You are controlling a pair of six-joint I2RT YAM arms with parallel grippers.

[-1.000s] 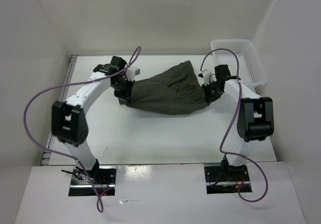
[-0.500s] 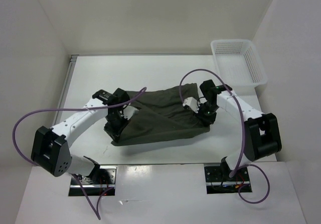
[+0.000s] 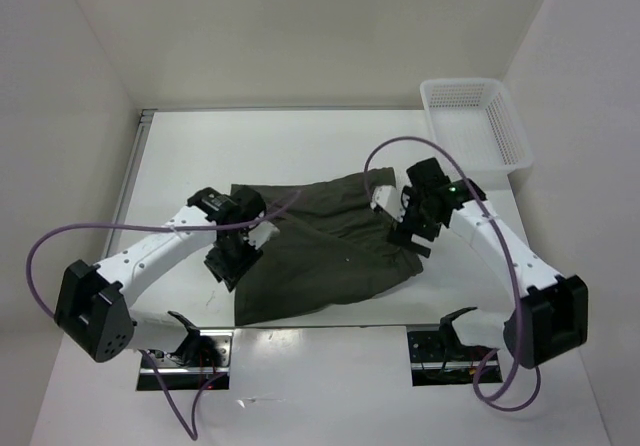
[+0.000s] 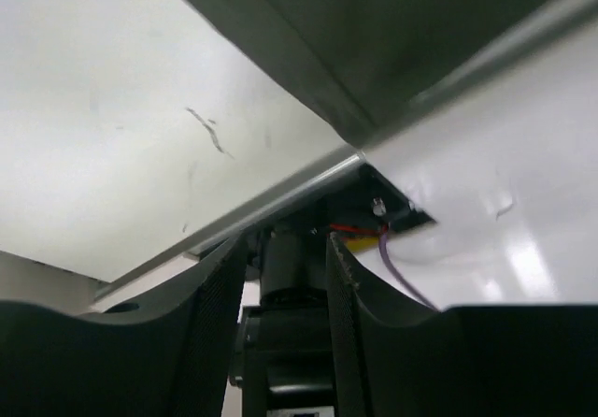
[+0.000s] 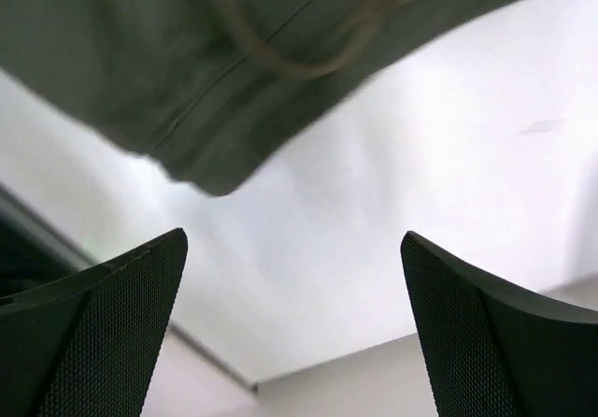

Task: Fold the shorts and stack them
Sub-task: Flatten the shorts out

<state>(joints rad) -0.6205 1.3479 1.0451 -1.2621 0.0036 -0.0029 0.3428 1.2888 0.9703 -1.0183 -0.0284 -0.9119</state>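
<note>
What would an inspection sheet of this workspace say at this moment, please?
Surface: white table, faint scuff marks.
Job's things: dark olive shorts lie wrinkled between the arms, reaching the near edge; white mesh basket at far right corner.
Clutter: nothing seen.
Grippers: left gripper open, holds nothing; right gripper open wide, holds nothing.
Cables: purple cables loop beside both arms, one passing over the shorts.
Surroundings: white enclosure walls.

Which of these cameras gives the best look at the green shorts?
The top external view: the whole shorts show, spread on the table. Each wrist view catches only a close, blurred edge of them.
</note>
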